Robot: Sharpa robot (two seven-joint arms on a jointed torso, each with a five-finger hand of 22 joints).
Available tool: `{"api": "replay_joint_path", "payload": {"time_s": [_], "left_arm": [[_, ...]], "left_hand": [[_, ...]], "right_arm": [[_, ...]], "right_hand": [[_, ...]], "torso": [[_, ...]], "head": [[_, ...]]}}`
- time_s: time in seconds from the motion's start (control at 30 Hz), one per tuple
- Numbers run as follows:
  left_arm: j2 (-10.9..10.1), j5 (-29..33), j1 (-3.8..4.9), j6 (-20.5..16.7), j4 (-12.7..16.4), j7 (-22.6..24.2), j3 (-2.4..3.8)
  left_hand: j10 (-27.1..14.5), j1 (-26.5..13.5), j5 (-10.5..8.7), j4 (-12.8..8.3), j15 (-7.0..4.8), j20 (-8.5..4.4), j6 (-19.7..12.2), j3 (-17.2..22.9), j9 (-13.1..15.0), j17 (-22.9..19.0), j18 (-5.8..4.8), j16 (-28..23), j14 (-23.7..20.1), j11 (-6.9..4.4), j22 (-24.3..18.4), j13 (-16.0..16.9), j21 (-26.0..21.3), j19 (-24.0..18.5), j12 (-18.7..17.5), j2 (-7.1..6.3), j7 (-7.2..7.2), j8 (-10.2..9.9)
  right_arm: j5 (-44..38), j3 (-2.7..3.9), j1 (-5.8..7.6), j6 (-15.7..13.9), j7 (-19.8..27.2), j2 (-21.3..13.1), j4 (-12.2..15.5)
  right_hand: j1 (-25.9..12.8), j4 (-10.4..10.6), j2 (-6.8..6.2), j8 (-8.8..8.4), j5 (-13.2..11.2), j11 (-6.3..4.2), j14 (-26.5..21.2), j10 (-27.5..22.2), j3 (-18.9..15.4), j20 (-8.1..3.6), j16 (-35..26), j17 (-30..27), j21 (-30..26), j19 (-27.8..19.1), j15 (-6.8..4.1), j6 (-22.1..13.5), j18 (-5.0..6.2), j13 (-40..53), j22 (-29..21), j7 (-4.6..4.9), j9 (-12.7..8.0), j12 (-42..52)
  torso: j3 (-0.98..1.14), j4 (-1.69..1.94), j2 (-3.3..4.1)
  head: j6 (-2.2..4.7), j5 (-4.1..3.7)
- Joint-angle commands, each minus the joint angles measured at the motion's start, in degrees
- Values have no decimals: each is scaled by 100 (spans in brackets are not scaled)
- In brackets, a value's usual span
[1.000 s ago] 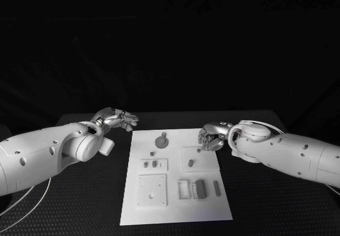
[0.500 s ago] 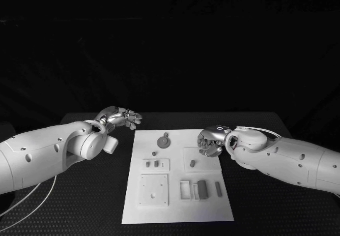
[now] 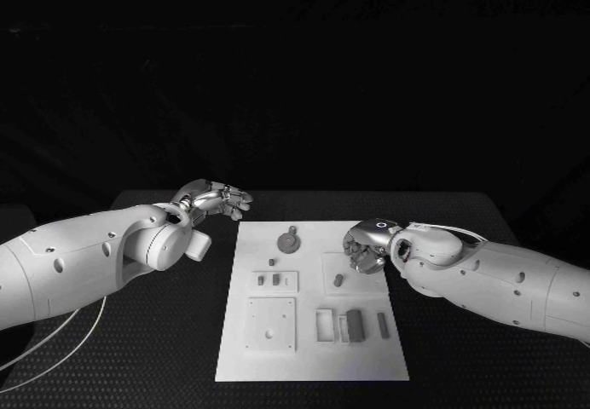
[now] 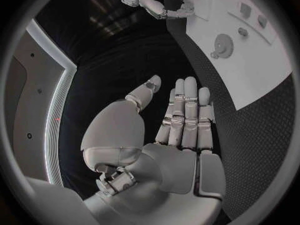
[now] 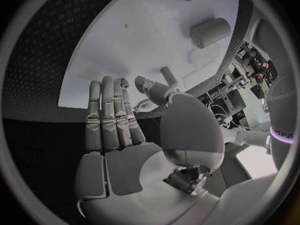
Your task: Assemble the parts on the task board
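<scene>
Here the left hand (image 3: 216,202) hovers above the black table (image 3: 147,341) at the centre left of the head view, just off the upper left corner of the task board (image 3: 369,362). Its fingers (image 4: 186,112) lie straight and side by side with the thumb standing apart, and nothing is in its grasp. From the left wrist view the same palm faces bare table, with the board off to one side.

The right hand (image 3: 365,246) sits right of centre in the head view, over the board's right edge. Its fingers (image 5: 106,115) are stretched out together above the white surface, thumb bent aside, holding nothing. In the right wrist view two short cylinder parts (image 5: 209,32) lie on the board beyond the fingertips.

On the board itself, a round toothed part (image 3: 288,244) like a small gear lies near the top, close to the middle of the frame. Below it sits a small raised plate with two short pegs (image 3: 275,279), and further down a larger square plate (image 3: 269,324). To the right of that, low in the frame, a dark bar part (image 3: 354,325) stands beside a narrow slotted frame (image 3: 323,325). Another small peg (image 3: 338,279) lies on a pad just beneath the right hand.
</scene>
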Motion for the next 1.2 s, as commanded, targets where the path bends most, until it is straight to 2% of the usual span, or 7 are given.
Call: {"api": "replay_joint_path", "payload": {"time_s": [0.03,0.23,0.37,0.63,0.83,1.0,1.2], "left_arm": [[9,49,15,80,12,75,5],[10,49,15,98,8,65,5],[7,49,15,101,9,60,5],[9,49,15,115,1,53,5],[4,49,15,121,1,43,5],[2,49,15,127,1,32,5],[3,49,15,134,-3,21,5]], "left_hand": [[-56,-61,13,14,6,-67,-50,-35,7,4,-58,-28,32,-1,-6,0,-37,-5,20,9,3,37],[-62,-66,13,17,6,-66,-52,-38,7,7,-57,-35,37,1,-6,0,-40,-2,22,13,3,38],[-65,-67,13,18,6,-66,-53,-39,7,8,-57,-38,39,2,-6,0,-42,-1,23,14,3,39],[-73,-66,13,17,5,-67,-56,-41,7,11,-55,-45,45,4,-6,0,-46,2,25,16,4,39],[-78,-62,13,13,4,-68,-60,-42,7,14,-53,-51,50,5,-5,1,-49,5,28,16,5,39],[-83,-62,13,11,4,-68,-63,-44,7,16,-53,-56,51,6,-5,1,-51,6,29,15,6,38],[-93,-62,13,10,4,-67,-68,-47,7,19,-53,-64,54,10,-5,0,-55,8,29,15,8,38]], "right_arm": [[-188,-33,-34,43,-16,3,13],[-326,-44,-40,62,-41,-7,22],[-471,-57,-46,93,-54,-7,35],[-699,-112,-91,22,-108,20,31],[-844,-139,-197,-123,-231,75,-13],[-894,-155,-233,-163,-297,113,-57],[-894,-158,-245,-183,-285,134,-58]], "right_hand": [[50,-5,15,52,-35,-31,71,125,68,-4,-32,38,36,38,-19,113,78,24,16,-29,16,2],[152,-110,148,133,-40,-111,187,320,176,-52,-4,152,110,146,-73,288,78,83,55,-98,48,52],[167,-185,185,160,-37,-136,230,386,220,-72,2,216,130,200,-95,364,78,108,72,-127,56,56],[182,-277,167,232,-47,-213,372,574,215,-143,52,382,215,359,-167,560,78,180,138,-193,85,93],[119,-261,58,223,-54,-212,371,579,173,-148,42,433,218,372,-172,559,78,192,153,-185,85,71],[94,-235,-5,216,-56,-208,366,575,173,-150,32,459,214,371,-172,548,78,196,158,-175,85,55],[87,-176,29,229,-56,-219,379,604,200,-159,30,498,220,392,-179,573,78,210,169,-183,96,53]], "torso": [[0,-10,-3],[7,-17,-6],[11,-18,-7],[10,-15,-6],[11,-15,-5],[6,-12,-4],[4,-10,-5]], "head": [[-24,8],[-38,18],[-42,14],[-64,-12],[-87,-17],[-100,-20],[-109,-18]]}}
